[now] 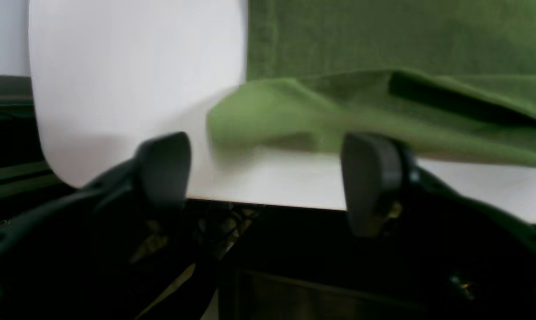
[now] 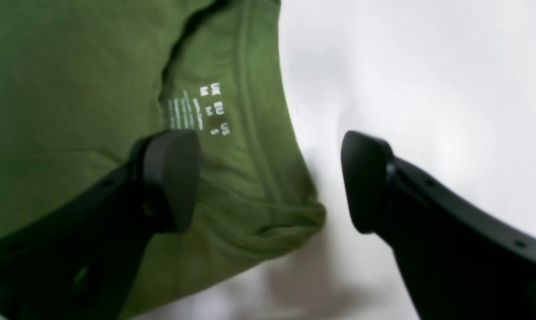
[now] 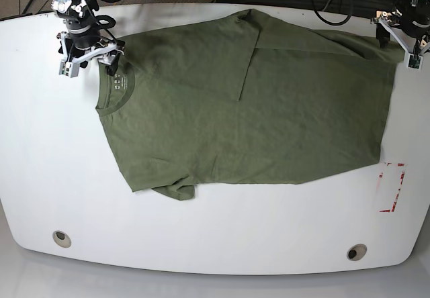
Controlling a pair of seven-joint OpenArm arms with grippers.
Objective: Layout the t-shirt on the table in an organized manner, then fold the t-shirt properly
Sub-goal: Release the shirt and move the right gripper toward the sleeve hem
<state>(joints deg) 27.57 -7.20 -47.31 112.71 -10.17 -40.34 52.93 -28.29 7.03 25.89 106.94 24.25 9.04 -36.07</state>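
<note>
Even, bright overhead light fills the base view, with soft sheen on the white tabletop (image 3: 222, 237). Both wrist views are motion-blurred and soft, the left one's lower half mostly dark.
</note>
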